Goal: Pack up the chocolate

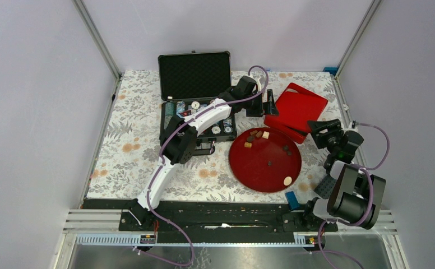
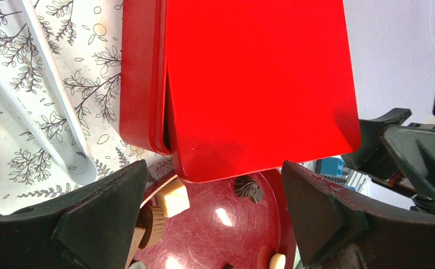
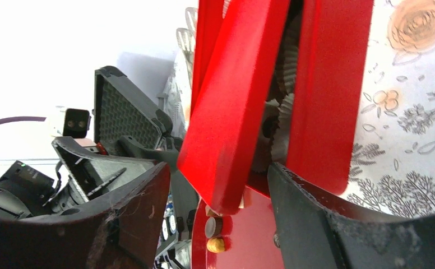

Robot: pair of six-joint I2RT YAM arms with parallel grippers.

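The chocolate (image 1: pixel 257 136) lies scattered on the round red plate (image 1: pixel 260 174): 1 cream piece at the near rim, a cluster at the far-left rim. The pieces look tiny, light and prone to roll or smear, so pinch 1 at a time across flat sides. Beyond, at right, the right gripper (image 3: pixel 218 168) holds its jaws apart astride the tilted lid (image 3: pixel 232 95) of the red box (image 2: pixel 139 67), not visibly clamped. Farther back, the left gripper (image 2: pixel 214 168) hangs with jaws wide, holding nothing.

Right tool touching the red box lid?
Cannot tell. Right wrist view: red box lid sits between the right tool's fingers, slim gaps apparent, but depth unclear; top view too coarse.
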